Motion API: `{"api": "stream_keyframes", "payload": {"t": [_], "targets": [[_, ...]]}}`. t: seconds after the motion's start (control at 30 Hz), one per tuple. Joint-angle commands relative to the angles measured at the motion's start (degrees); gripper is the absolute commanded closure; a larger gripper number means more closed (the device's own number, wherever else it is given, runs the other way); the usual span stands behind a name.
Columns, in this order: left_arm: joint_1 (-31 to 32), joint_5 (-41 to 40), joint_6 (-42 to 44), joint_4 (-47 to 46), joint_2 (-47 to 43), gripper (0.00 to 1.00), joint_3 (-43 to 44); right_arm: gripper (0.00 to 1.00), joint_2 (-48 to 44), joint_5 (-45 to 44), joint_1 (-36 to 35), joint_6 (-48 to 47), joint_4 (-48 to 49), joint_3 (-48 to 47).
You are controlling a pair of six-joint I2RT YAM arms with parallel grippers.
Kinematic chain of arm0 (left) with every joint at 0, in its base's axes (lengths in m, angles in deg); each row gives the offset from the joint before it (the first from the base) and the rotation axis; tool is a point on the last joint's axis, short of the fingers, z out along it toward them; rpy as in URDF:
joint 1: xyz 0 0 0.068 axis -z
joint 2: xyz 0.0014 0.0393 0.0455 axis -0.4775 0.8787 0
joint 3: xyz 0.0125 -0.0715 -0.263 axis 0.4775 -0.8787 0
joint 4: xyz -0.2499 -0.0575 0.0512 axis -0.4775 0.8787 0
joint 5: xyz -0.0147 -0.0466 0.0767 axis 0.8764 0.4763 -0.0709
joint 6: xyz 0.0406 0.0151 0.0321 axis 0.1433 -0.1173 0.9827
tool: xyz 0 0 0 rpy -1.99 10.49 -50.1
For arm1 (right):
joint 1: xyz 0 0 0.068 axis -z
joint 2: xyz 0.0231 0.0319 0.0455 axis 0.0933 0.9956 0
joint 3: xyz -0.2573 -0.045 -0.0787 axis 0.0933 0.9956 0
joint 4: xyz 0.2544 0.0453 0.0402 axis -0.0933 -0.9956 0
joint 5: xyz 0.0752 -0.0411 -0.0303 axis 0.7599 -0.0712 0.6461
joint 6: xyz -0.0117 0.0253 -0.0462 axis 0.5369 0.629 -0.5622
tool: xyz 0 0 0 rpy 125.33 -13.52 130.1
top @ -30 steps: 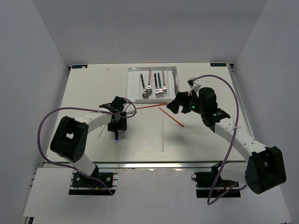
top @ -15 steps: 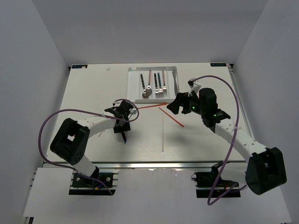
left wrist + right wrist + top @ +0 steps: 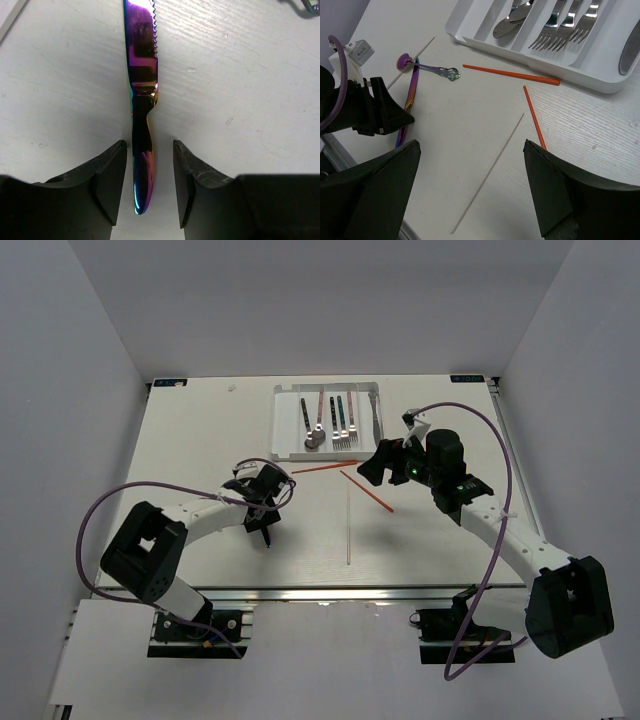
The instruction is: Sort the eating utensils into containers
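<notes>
Left tool (image 3: 149, 167) half-spread, jaws straddling the handle of the iridescent knife (image 3: 142, 100) left of tabletop (image 3: 180, 440) centre, slim gaps either side, nothing pinched; right tool (image 3: 470, 167) hangs wide open by the near edge of the white tray (image 3: 283, 420).

Iridescent knife (image 3: 142, 100) flat; forks (image 3: 562, 32) in tray (image 3: 585, 80)

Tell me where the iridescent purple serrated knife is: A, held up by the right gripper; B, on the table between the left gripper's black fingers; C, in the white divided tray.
B: in the left wrist view the iridescent purple knife lies on the table with the left gripper straddling its handle.
</notes>
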State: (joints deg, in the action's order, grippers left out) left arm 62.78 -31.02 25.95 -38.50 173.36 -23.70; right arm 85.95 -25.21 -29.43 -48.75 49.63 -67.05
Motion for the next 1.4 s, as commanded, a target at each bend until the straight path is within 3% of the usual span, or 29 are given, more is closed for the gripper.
{"api": "stream_keyframes", "payload": {"t": [0.0,0.3,0.57,0.8,0.9,0.93,1.0,1.37], "targets": [[0.46,4.79,-4.02,3.93,-0.15,0.48,-3.68,0.12,-1.63,0.94,-0.18,-0.85,1.51,0.37],[0.63,4.27,-0.42,10.07,2.48,0.45,0.27,0.12,-2.24,0.94,-0.1,-1.03,1.86,0.89],[0.63,8.31,1.78,8.85,5.64,0.46,-0.08,0.12,-3.29,0.94,-0.18,-1.82,1.86,1.68],[0.63,7.0,2.3,8.32,6.34,0.62,-0.52,0.12,-4.09,1.2,-0.18,-2.09,2.12,2.04],[0.63,8.05,2.48,6.22,6.52,0.8,-1.57,0.12,-4.09,1.55,-0.18,-2.0,2.12,2.12],[0.63,8.83,2.66,5.69,6.43,0.91,-1.92,0.12,-4.17,1.64,-0.18,-2.08,2.12,2.21],[0.63,9.89,3.27,4.72,6.17,0.99,-2.97,0.12,-4.26,1.64,-0.18,-2.09,2.21,2.21],[4.32,9.45,2.13,10.16,-7.35,1.0,-3.77,0.11,-0.75,7.61,-0.18,0.2,6.08,2.48]]}}
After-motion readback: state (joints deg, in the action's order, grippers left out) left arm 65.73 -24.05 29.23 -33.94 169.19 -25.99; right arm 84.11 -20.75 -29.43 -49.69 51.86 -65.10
